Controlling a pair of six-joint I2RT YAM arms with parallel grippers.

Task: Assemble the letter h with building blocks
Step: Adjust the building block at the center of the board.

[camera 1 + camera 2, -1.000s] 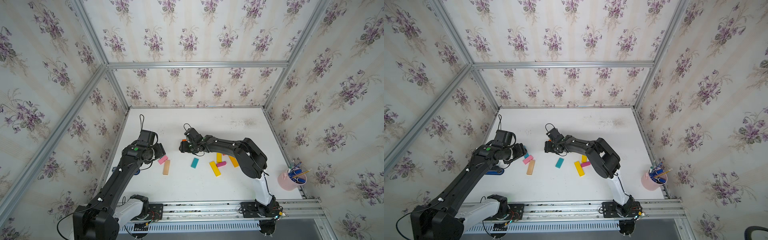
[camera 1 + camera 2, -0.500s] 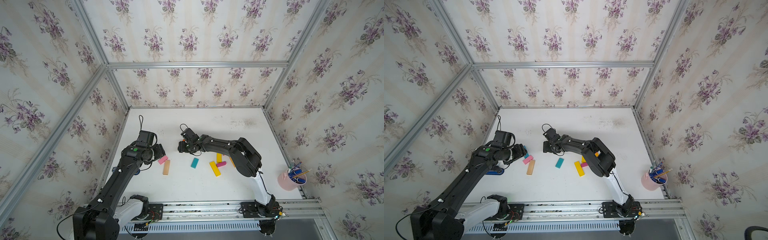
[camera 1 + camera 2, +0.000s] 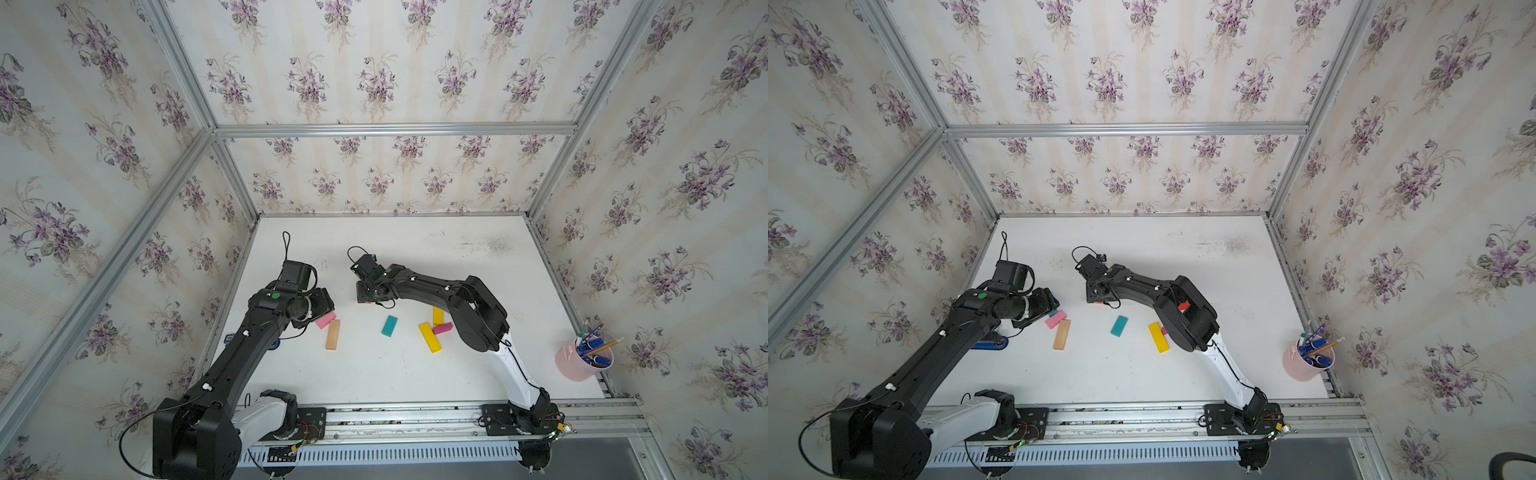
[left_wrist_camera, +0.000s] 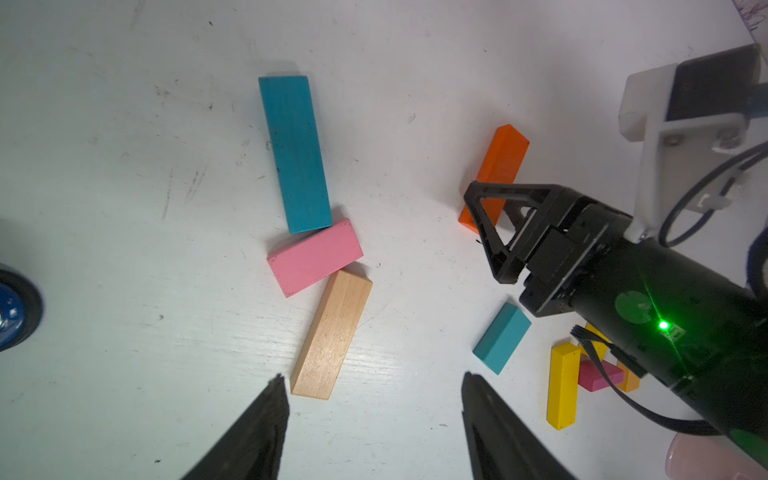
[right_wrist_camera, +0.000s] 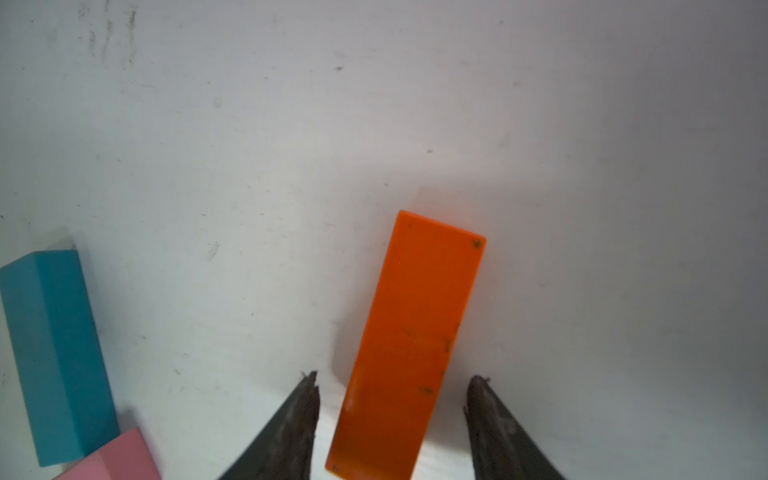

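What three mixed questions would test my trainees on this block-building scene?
1. True or false: the right gripper straddles the orange block, with a gap showing on each side.
2. Multiple choice: the left gripper is A) open and empty, B) shut on a block, C) out of view.
3. Fill in: the pink cup at the table's edge holds ___.

Key: 1 true; 2 A; 3 pens.
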